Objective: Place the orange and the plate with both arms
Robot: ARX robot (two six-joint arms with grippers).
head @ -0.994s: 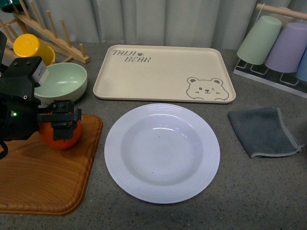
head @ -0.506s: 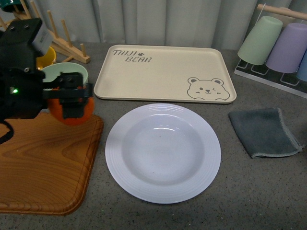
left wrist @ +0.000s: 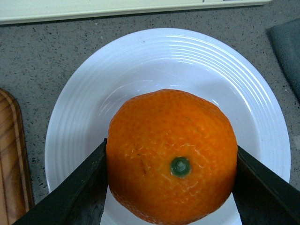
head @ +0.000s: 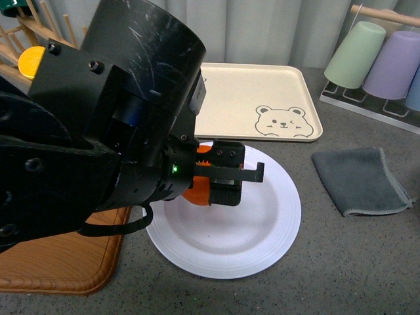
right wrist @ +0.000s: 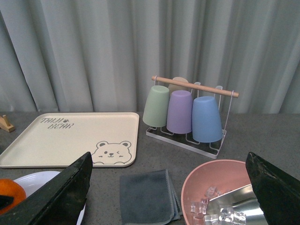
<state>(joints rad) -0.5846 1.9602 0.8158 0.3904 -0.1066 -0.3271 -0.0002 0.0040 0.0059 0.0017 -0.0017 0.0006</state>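
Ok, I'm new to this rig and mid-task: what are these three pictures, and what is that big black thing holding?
The robot has two arms, each ending in a gripper. The front picture comes from a camera on its body; the big black shape is its left arm, close to the lens. The other two pictures come from a camera on each wrist, looking forward from the wrist. The left gripper is shut on the orange and holds it over the white plate; I cannot tell whether it touches the plate. The right gripper is open and holds nothing. On the grey table there are also a beige bear tray, a grey cloth, a wooden board, a rack of cups and a pink bowl.
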